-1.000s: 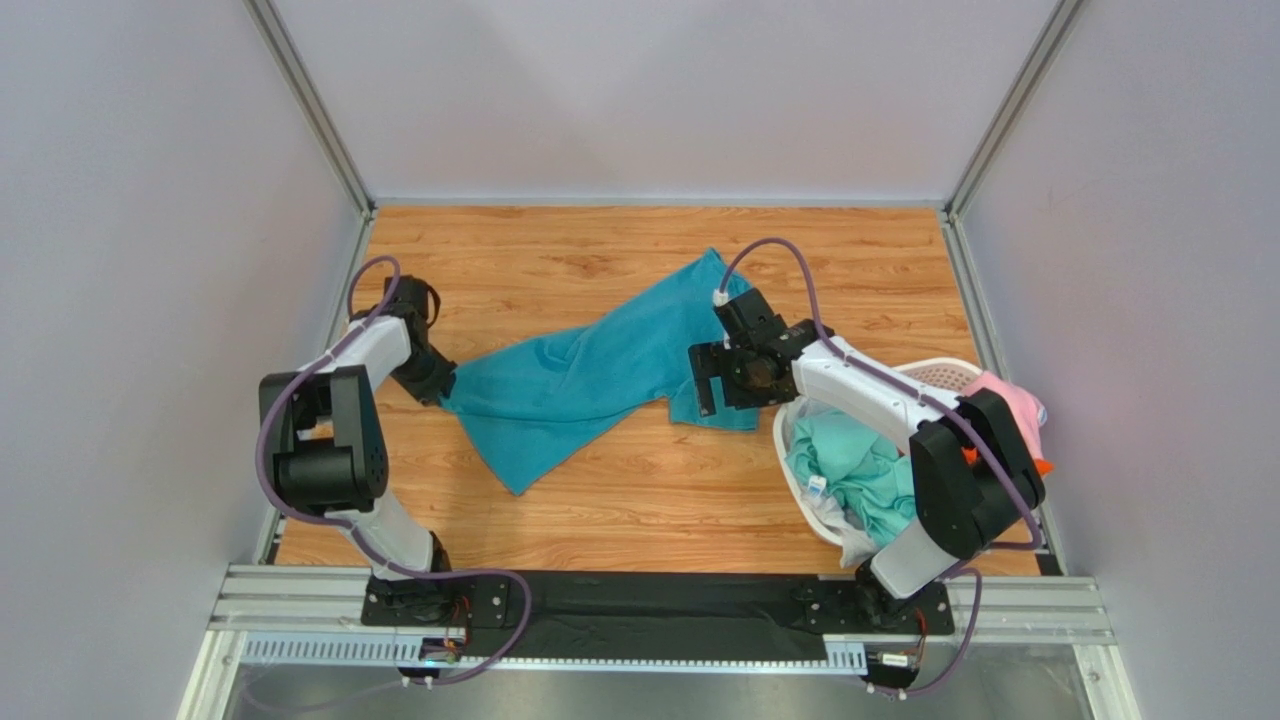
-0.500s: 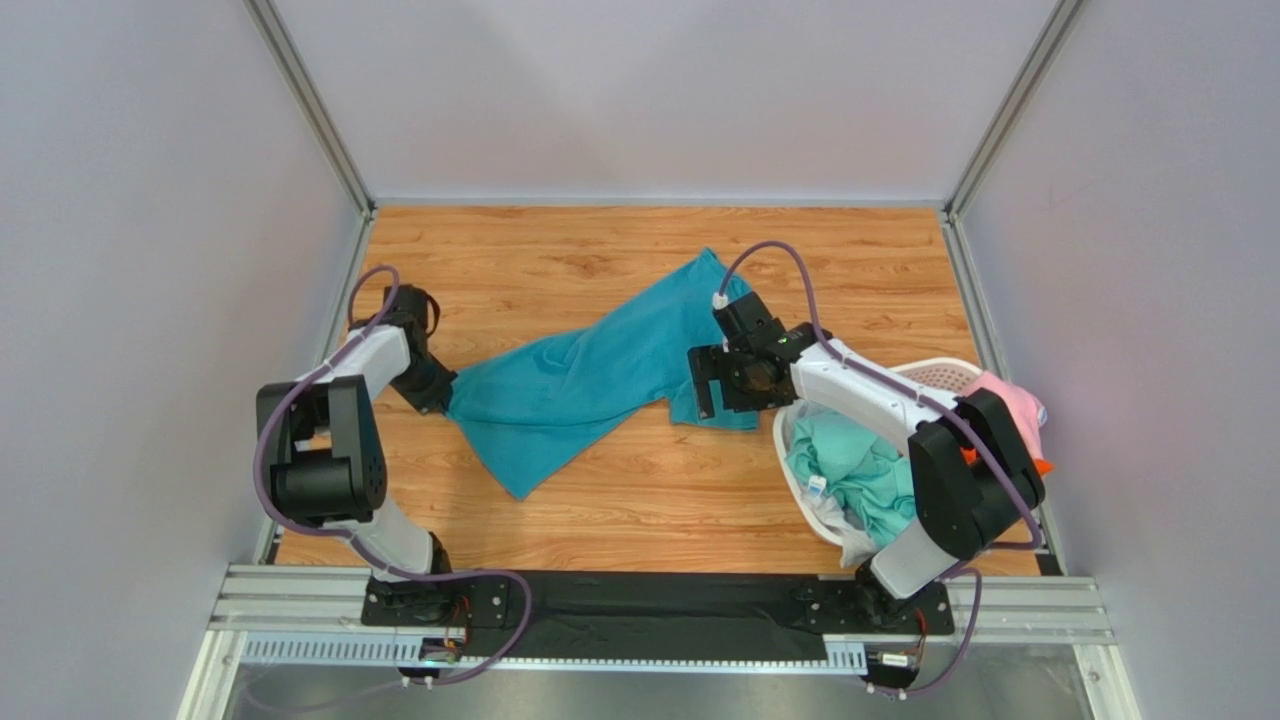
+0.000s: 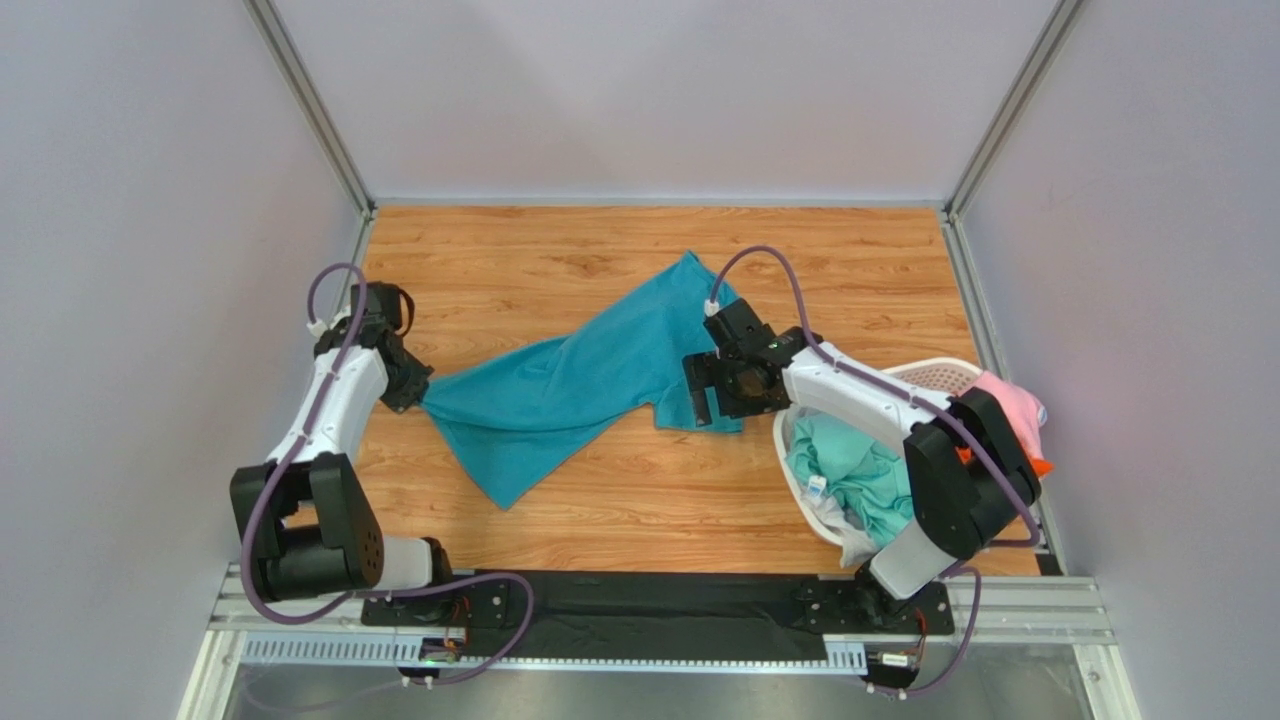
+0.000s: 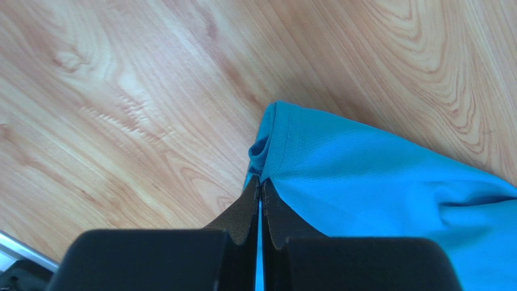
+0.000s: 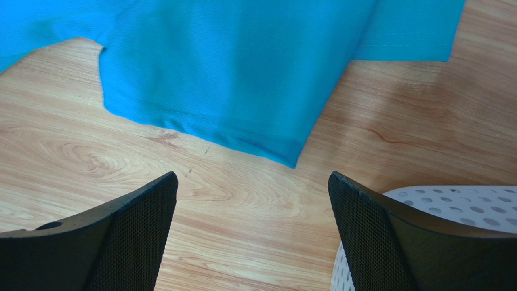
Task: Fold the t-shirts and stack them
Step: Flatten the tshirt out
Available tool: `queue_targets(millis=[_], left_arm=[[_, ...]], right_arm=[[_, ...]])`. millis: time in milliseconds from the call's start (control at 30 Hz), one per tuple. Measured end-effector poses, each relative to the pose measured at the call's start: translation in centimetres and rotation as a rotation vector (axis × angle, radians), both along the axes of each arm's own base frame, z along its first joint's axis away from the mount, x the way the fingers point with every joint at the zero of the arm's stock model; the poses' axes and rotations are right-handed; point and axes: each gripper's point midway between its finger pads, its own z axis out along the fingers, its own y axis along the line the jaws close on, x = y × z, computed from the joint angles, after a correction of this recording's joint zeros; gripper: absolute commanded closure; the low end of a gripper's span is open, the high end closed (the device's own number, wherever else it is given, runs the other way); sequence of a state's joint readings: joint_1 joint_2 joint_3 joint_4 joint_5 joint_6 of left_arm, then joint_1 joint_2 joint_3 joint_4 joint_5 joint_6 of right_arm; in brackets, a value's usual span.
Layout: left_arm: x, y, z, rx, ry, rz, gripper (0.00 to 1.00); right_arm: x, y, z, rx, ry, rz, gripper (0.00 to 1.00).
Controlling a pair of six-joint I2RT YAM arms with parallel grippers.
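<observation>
While the teal-blue t-shirt lies stretched across the desk, left fingers pinch its corner tight | right fingers spread wide, opposite hem just ahead of them

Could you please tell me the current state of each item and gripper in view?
teal t-shirt: unfolded, rumpled on the table, left end pinched.
left gripper: shut on teal t-shirt.
right gripper: open, empty, near the shirt's hem.
laundry basket: upright, holding shirts.
mint green t-shirt: bunched inside basket.
pink t-shirt: draped over basket rim.
</observation>
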State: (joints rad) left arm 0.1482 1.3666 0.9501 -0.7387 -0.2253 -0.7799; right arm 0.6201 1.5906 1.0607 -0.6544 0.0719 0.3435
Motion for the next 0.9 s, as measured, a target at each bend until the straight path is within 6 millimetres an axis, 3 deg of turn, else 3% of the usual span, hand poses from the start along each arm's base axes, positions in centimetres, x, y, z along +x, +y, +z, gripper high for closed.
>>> queue_targets(millis=[367,533,567,633,667,700,800,900], left_arm=[[-1.1,0.6,0.3,0.019,0.010,0.020,1.00],[-1.6,0.4,0.0,0.012,0.011,0.011,1.00],[-1.6,0.3,-0.1,0.010,0.012,0.009,1.00],[-1.6,0.2,-0.1,0.006,0.010,0.005,1.00],[-1.6,0.2,-0.2,0.004,0.009,0.003,1.00],[-1.5,0.1,-0.2,0.001,0.007,0.002,1.00],[-1.4,0.0,-0.1,-0.004,0.002,-0.003,1.00],[-1.3,-0.2,0.0,-0.012,-0.007,-0.011,1.00]], right_arm=[[0.3,0.3,-3.2,-0.053,0.054,-0.003,0.12],[0.4,-0.2,-4.7,-0.096,0.076,-0.023,0.21],[0.4,-0.2,-4.7,-0.096,0.076,-0.025,0.25],[0.6,-0.1,-4.7,-0.092,0.072,-0.029,0.42],[0.7,0.0,-4.7,-0.089,0.067,-0.031,0.51],[0.9,0.1,-4.6,-0.086,0.059,-0.032,0.67],[1.3,0.4,-4.6,-0.074,0.046,-0.038,0.88],[1.4,0.6,-4.5,-0.063,0.042,-0.038,1.00]])
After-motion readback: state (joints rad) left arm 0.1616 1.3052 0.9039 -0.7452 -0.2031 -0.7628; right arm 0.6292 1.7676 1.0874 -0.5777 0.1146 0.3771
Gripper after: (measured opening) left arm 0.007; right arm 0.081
